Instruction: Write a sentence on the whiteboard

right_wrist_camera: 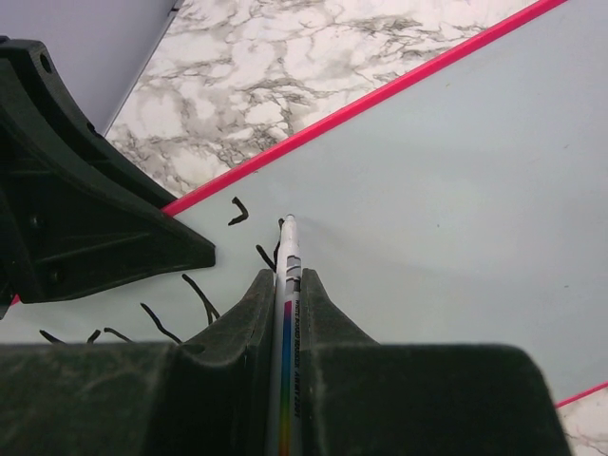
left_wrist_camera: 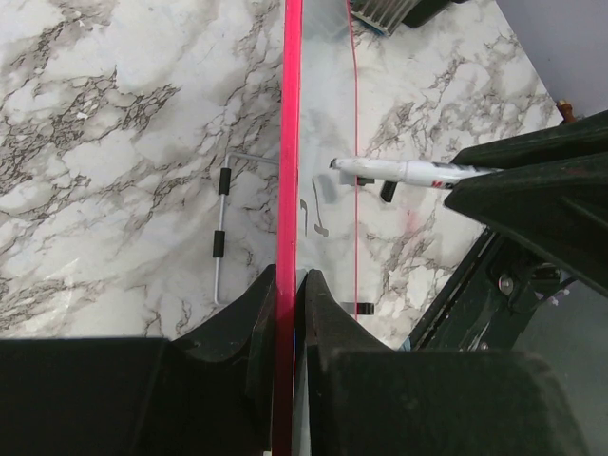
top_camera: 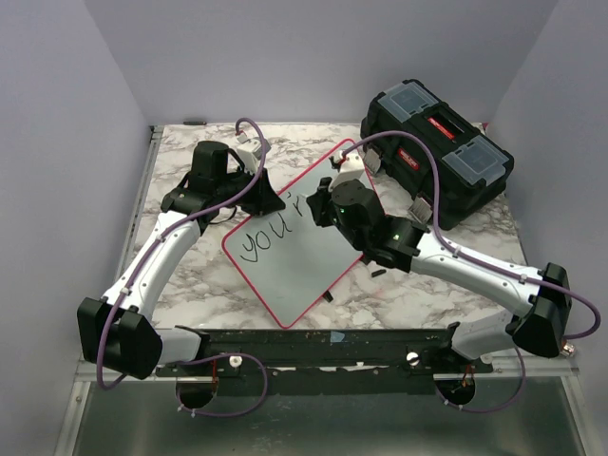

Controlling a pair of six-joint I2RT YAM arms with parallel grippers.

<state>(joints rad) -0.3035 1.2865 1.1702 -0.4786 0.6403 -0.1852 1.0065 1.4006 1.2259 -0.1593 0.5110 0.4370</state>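
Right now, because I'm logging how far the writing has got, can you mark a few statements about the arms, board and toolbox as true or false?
1. The left tool clamps the whiteboard by its red rim. True.
2. The right tool is empty. False: it holds a marker, tip at the board.
3. The sentence is finished. False: only "you'r" shows.
4. The black toolbox is shut. True.
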